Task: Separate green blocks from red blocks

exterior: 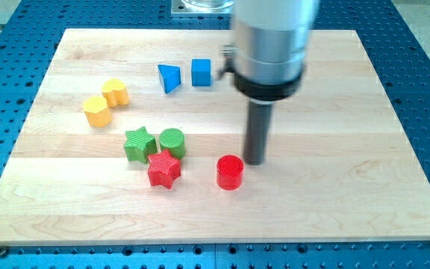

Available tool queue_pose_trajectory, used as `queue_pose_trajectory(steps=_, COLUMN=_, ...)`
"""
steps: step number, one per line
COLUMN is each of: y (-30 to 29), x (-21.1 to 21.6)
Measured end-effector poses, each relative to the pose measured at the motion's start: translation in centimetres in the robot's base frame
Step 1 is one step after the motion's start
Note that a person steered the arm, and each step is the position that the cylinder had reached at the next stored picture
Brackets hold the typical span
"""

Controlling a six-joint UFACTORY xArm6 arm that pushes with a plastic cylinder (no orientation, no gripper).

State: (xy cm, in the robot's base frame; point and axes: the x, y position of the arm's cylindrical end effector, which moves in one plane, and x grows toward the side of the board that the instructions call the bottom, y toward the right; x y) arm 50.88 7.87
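Note:
A green star block and a green cylinder sit side by side left of the board's centre. A red star block lies just below them, touching or nearly touching both. A red cylinder stands apart to the right of the red star. My tip rests on the board just to the upper right of the red cylinder, very close to it. The tip is well to the right of the green blocks.
Two yellow blocks lie at the upper left. A blue triangular block and a blue cube lie near the top centre. The wooden board lies on a blue perforated table.

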Motion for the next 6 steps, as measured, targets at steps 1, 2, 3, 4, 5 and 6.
queue_pose_trajectory(steps=1, y=-2.7, x=3.5)
queue_pose_trajectory(steps=2, y=-8.0, x=5.9)
queue_pose_trajectory(steps=3, y=-10.2, x=6.5)
queue_pose_trajectory(steps=4, y=-6.1, x=3.5)
queue_pose_trajectory(steps=5, y=-10.3, x=-1.0)
queue_pose_trajectory(steps=6, y=-16.4, x=-1.0)
